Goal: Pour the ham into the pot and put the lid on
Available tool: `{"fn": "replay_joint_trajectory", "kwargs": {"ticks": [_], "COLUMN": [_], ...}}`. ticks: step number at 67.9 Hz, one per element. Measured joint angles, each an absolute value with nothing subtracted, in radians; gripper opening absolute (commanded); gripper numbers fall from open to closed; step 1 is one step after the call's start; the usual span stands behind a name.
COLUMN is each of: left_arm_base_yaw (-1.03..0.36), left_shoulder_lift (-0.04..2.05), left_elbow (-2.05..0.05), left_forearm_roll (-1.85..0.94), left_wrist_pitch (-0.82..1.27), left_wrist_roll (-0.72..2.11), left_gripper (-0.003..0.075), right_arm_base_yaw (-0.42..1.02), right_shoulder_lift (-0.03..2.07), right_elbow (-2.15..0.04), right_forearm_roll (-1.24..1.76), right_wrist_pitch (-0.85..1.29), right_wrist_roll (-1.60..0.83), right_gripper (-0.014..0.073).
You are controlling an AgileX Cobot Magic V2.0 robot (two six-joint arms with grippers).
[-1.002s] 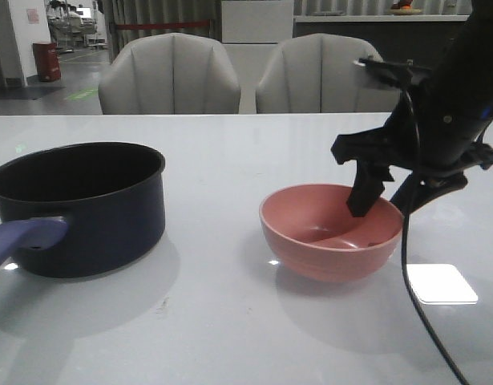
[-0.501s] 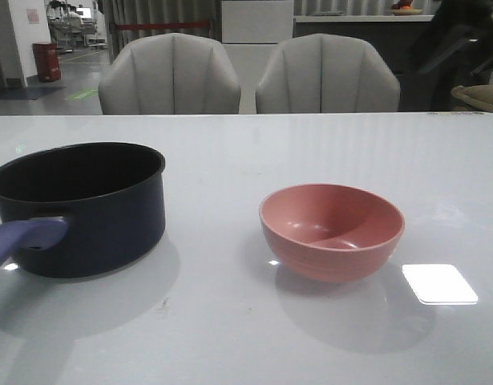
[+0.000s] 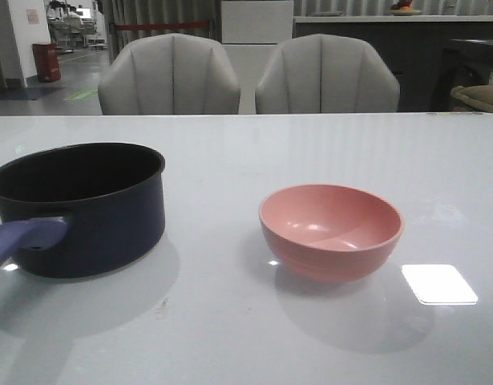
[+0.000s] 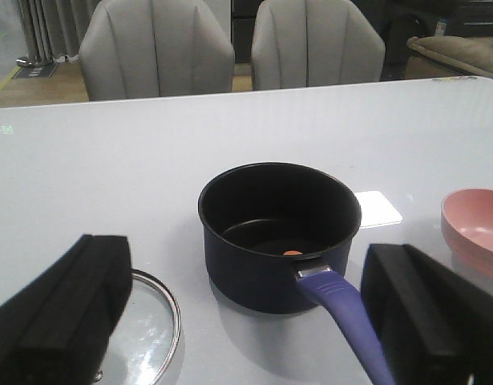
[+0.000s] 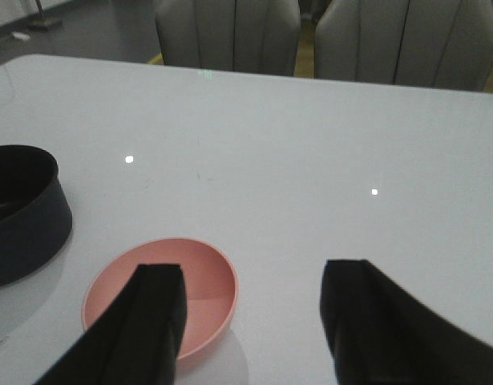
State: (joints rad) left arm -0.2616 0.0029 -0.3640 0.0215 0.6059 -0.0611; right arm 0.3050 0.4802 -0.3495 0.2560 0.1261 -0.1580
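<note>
The dark navy pot (image 3: 86, 210) stands at the table's left, its blue-purple handle (image 3: 22, 238) pointing toward me. One small orange piece of ham (image 4: 292, 253) lies on the pot's black floor. The glass lid (image 4: 150, 329) with its silver rim lies flat beside the pot, partly hidden behind a left finger. My left gripper (image 4: 248, 269) hovers open, back from the pot and lid, holding nothing. My right gripper (image 5: 254, 277) hangs open above the pink bowl (image 5: 200, 281), which looks empty. Neither gripper shows in the front view.
The pink bowl (image 3: 332, 231) stands upright right of centre on the white table (image 3: 230, 321). Two grey chairs (image 3: 170, 76) stand behind the far edge. A bright patch of reflected light (image 3: 438, 283) lies right of the bowl.
My right arm, which was down at the pink bowl a second ago, has pulled up and away out of the front view. The bowl stays on the table. The pot has not moved.
</note>
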Motion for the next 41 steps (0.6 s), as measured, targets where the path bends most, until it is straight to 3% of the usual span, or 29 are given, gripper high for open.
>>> {"fn": "replay_joint_trajectory", "kwargs": {"ticks": [16, 21, 28, 30, 41], "left_arm_base_yaw": [-0.262, -0.262, -0.262, -0.262, -0.262], "left_shoulder_lift": [0.003, 0.003, 0.003, 0.003, 0.003], "left_elbow": [-0.364, -0.364, -0.364, -0.364, -0.364], "left_forearm_roll": [0.021, 0.021, 0.021, 0.021, 0.021], "left_wrist_pitch": [0.606, 0.606, 0.606, 0.606, 0.606], "left_wrist_roll": [-0.061, -0.061, -0.061, -0.061, -0.061], "left_gripper": [0.0625, 0.0625, 0.0625, 0.0625, 0.0625], "right_arm_base_yaw": [0.305, 0.305, 0.305, 0.305, 0.305], "right_shoulder_lift": [0.274, 0.257, 0.255, 0.255, 0.255], "right_elbow": [-0.244, -0.228, -0.22, -0.218, -0.218], "right_forearm_roll": [0.256, 0.256, 0.256, 0.256, 0.256], "right_wrist_pitch": [0.133, 0.133, 0.139, 0.141, 0.144], "right_wrist_roll": [-0.16, -0.163, -0.165, -0.165, -0.165], "right_gripper": [0.0454, 0.037, 0.0141, 0.0118, 0.0144]}}
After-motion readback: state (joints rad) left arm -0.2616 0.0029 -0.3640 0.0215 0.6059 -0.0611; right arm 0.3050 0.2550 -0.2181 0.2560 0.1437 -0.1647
